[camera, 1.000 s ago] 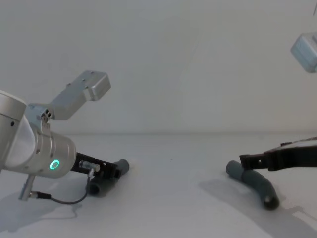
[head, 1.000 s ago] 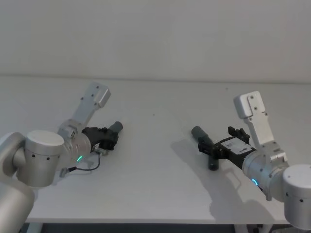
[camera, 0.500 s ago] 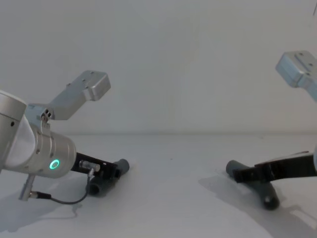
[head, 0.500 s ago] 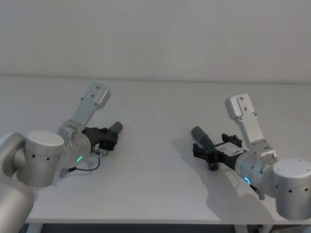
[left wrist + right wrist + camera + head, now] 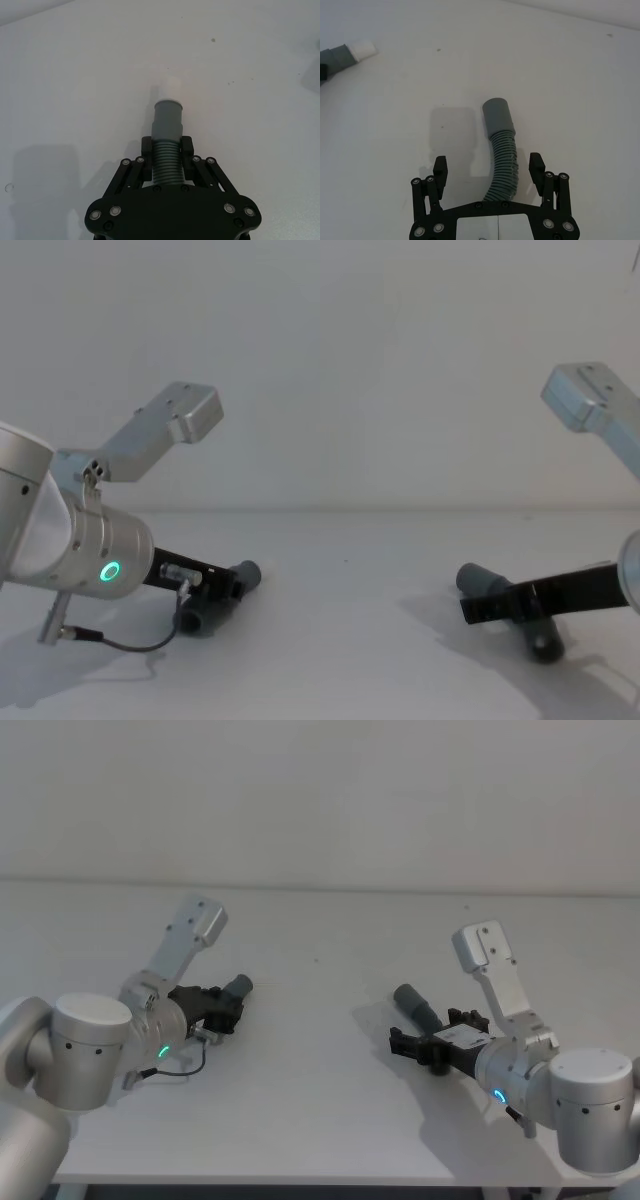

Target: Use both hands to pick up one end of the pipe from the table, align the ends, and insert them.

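Head camera looks down over the table (image 5: 320, 1120); chest camera skims across it from lower down. Wrist cameras ride close behind the left gripper (image 5: 167, 150) and right gripper (image 5: 488, 164).

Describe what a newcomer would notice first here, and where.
On the robot's left, the left gripper is clamped on the ribbed middle of one grey hose piece, down at the white table. On its right, the right gripper is open, straddling the other hose piece lying on the table.
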